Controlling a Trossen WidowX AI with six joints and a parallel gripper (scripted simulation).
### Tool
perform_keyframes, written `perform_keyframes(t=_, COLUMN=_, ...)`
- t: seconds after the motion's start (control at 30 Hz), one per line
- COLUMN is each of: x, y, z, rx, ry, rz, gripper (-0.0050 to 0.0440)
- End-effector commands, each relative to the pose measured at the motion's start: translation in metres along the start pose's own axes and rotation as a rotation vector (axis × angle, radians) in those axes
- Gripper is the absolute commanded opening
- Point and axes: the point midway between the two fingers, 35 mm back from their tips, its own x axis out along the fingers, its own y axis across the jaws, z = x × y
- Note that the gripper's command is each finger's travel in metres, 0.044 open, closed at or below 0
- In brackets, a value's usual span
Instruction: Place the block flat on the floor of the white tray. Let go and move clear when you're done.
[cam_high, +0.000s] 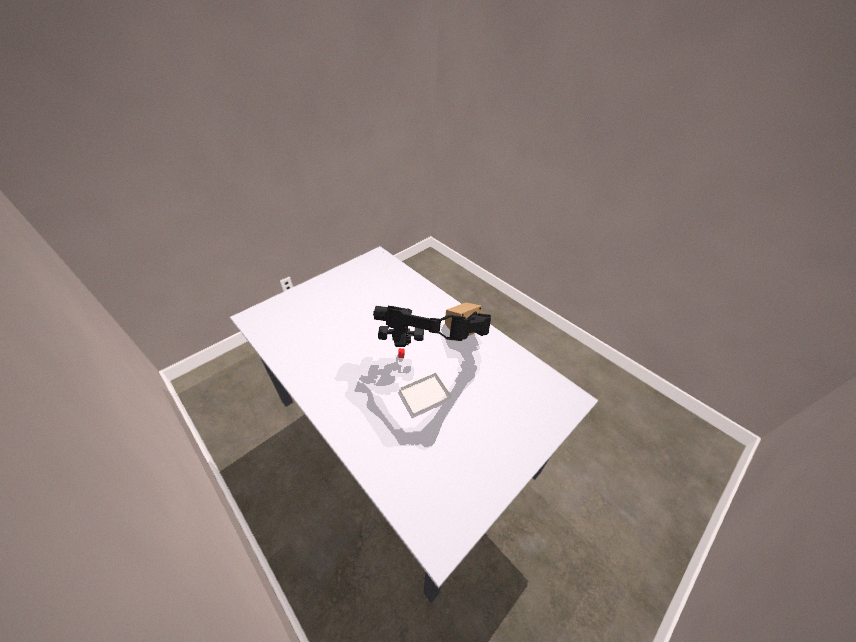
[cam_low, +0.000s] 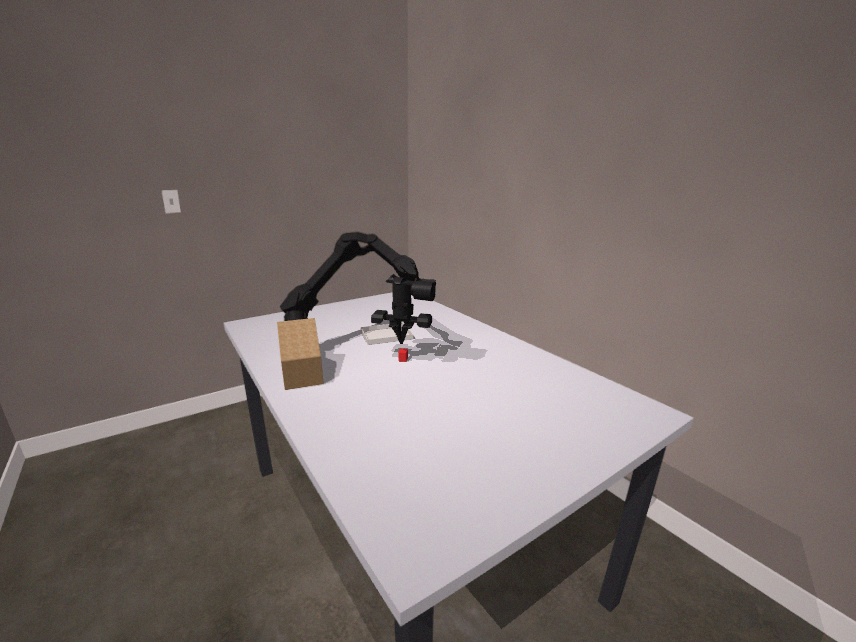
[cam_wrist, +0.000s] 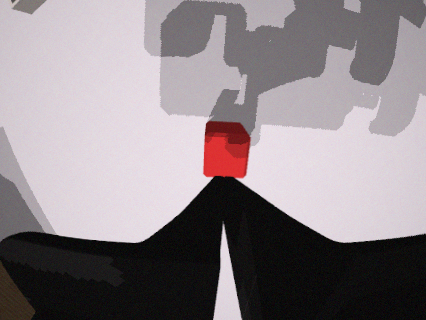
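On the white table (cam_low: 484, 442), gripper (cam_low: 400, 340) pinched fully together, empty, above red block (cam_low: 403, 355): descending thus risks knocking it aside, farther from white tray (cam_high: 413, 407).

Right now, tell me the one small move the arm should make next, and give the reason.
Probably open the fingers before going any lower. The gripper is shut on nothing and hangs above the red block, which rests on the table, outside the white tray. Closed fingertips cannot straddle the block, so descending like this would likely just push it.
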Motion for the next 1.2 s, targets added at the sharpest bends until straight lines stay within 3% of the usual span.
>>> perform_keyframes(t=0.0, x=-0.0046, y=-0.0024, z=0.0038, rx=-0.014, ry=-0.003, rz=-0.014, gripper=0.0000)
perform_keyframes(t=0.3, x=-0.0046, y=-0.0024, z=0.0038, rx=-0.014, ry=-0.003, rz=-0.014, gripper=0.0000)
perform_keyframes(t=0.33, x=-0.0046, y=-0.0024, z=0.0038, rx=-0.014, ry=-0.003, rz=-0.014, gripper=0.0212)
perform_keyframes(t=1.17, x=0.0018, y=-0.0026, z=0.0039, rx=-0.014, ry=-0.003, rz=-0.014, gripper=0.0212)
